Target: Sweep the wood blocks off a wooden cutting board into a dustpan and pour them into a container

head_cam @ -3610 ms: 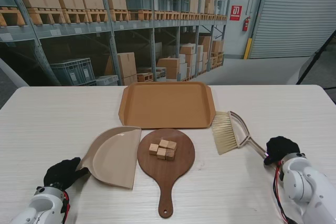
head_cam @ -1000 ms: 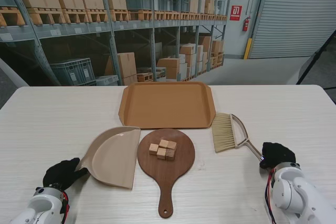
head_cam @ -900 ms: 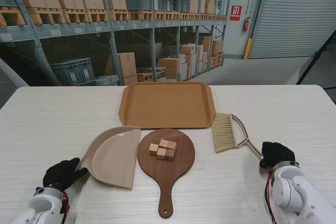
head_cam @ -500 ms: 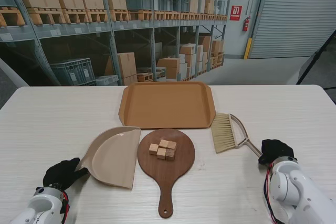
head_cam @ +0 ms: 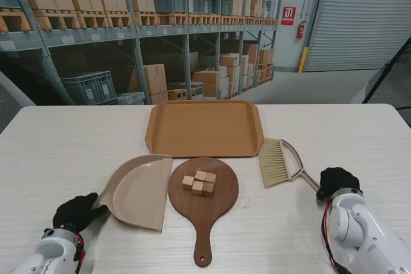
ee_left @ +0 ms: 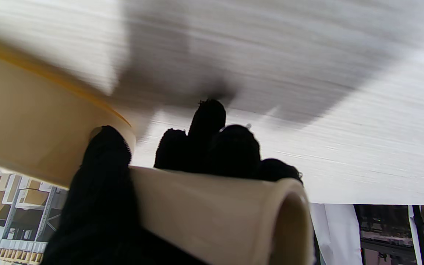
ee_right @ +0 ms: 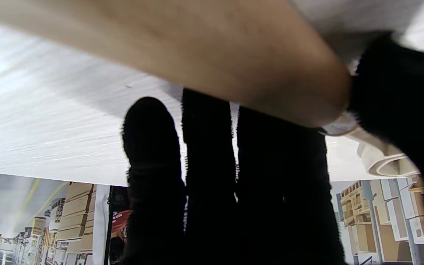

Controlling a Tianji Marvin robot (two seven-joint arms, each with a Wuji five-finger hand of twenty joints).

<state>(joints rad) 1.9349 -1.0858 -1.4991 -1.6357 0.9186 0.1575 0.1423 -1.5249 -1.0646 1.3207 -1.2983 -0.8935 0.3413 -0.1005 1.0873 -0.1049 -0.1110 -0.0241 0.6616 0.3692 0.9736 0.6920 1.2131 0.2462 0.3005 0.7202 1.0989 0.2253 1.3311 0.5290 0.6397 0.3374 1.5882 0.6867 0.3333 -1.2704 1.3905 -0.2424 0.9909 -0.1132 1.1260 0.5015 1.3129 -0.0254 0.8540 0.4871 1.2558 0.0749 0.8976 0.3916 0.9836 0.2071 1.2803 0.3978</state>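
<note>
Several small wood blocks (head_cam: 199, 183) sit in a cluster on the round wooden cutting board (head_cam: 215, 206) in the middle of the table. To its left lies the beige dustpan (head_cam: 138, 190); my left hand (head_cam: 77, 212) is shut on its handle (ee_left: 212, 213), black fingers (ee_left: 208, 140) curled over it. On the right lies the brush (head_cam: 278, 162), bristles pointing left toward the cutting board. My right hand (head_cam: 335, 181) is closed around the end of the brush handle (ee_right: 197, 48), with fingers (ee_right: 204, 165) on one side and thumb (ee_right: 399, 103) on the other.
A shallow orange-brown tray (head_cam: 204, 128) lies just beyond the cutting board, close to the dustpan's far corner and the brush bristles. The white table (head_cam: 58, 152) ends at warehouse shelving behind. The board's handle (head_cam: 203, 248) points toward me.
My right hand has drawn slightly left and farther from me, and the brush has shifted and turned a little with it. The left hand, dustpan and blocks stay put.
</note>
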